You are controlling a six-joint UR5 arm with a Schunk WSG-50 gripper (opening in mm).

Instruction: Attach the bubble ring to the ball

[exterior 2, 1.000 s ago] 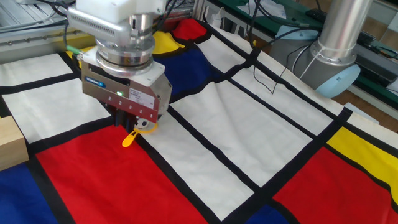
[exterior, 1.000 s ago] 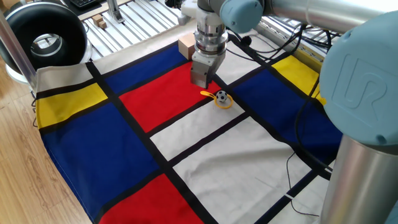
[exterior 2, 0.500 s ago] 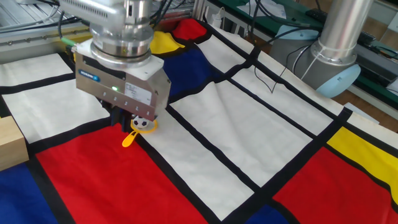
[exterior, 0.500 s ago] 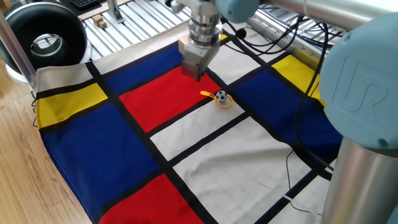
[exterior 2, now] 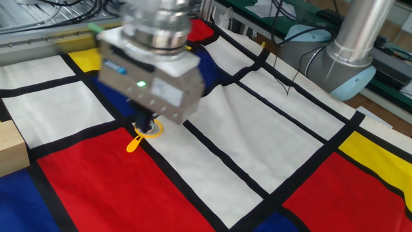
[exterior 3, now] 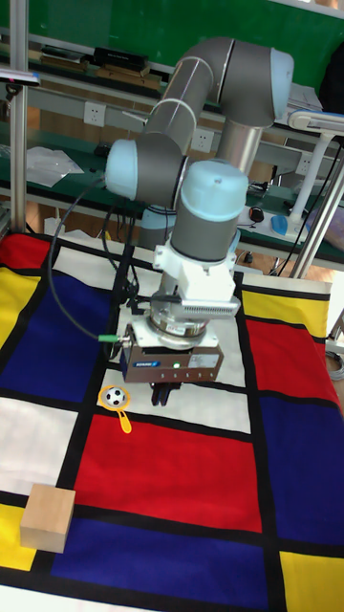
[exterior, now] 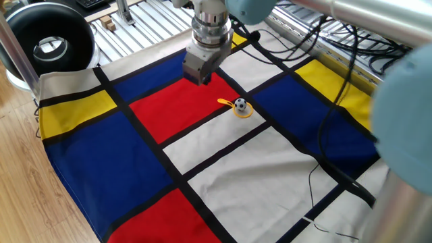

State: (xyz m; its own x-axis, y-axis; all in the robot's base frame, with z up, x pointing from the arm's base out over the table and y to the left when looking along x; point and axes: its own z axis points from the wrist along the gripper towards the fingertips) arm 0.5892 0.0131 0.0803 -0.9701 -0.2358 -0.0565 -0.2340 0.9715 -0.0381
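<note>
From my station I count one ball [exterior 3: 115, 396], one bubble ring [exterior 3: 118, 408] and one wooden cube [exterior 3: 48, 517] on the checked cloth [exterior: 202, 169] over the bench. The ball sits inside the ring's hoop on the cloth, at the corner where a red panel meets a white one; the ring's stubby handle [exterior 2: 133, 144] points away from the ball onto the red. By my reading the ring is already around the ball.

The end effector [exterior 3: 171, 393] hangs above the cloth just beside the ball, carrying nothing; its fingers are short dark stubs under the body and I cannot tell how far apart they stand. In the other fixed view its fingers cover most of the ball.

I judge both pieces to be very light. The ball looks smooth and would roll at a nudge. The ring looks like thin stiff plastic; I would take it by the handle, since the hoop lies flat and offers little to pinch.
</note>
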